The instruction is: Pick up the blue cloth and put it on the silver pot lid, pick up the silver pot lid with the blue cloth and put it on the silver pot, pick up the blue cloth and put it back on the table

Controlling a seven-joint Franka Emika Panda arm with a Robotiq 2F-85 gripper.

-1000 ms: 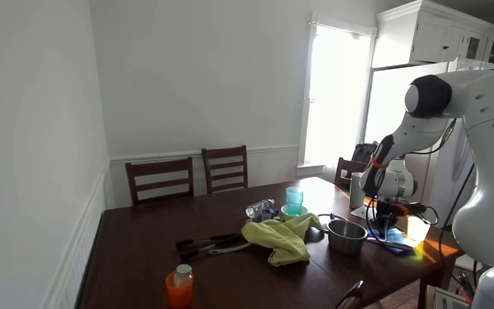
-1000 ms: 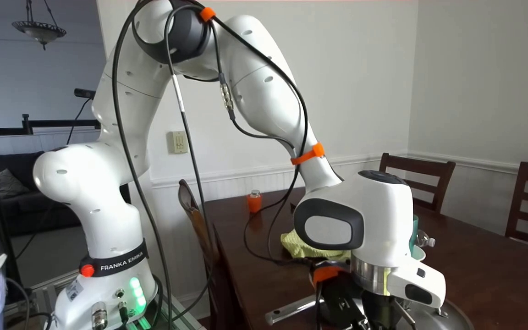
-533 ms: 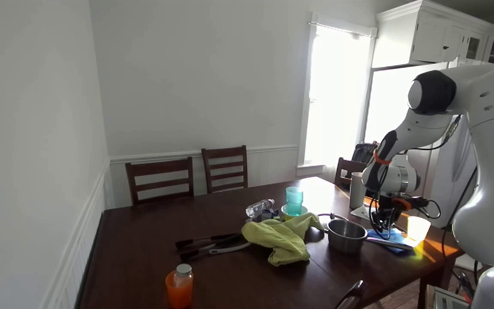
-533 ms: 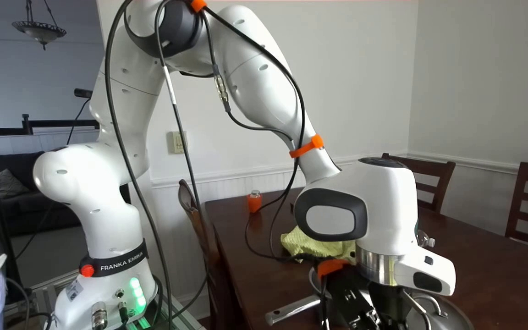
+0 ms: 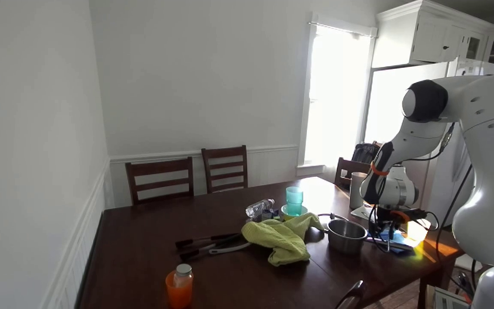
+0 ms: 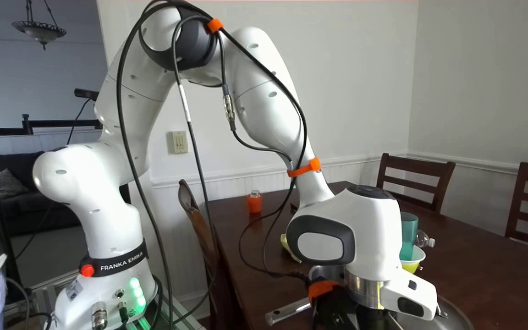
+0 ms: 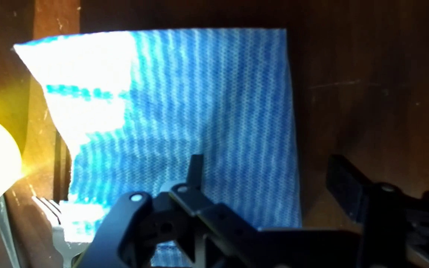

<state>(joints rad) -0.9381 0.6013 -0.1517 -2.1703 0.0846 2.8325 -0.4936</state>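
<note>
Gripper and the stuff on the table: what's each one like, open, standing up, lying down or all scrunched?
Gripper: open wide
Blue cloth: spread out, partly sunlit
Silver pot: upright, uncovered
Silver pot lid: off the pot, partly hidden
Yellow-green towel: crumpled
Clear plastic bottle: lying on its side
Teal cup: upright
Bowl: upright
Orange cup: upright, a capped jar inside
Fork: lying down
</note>
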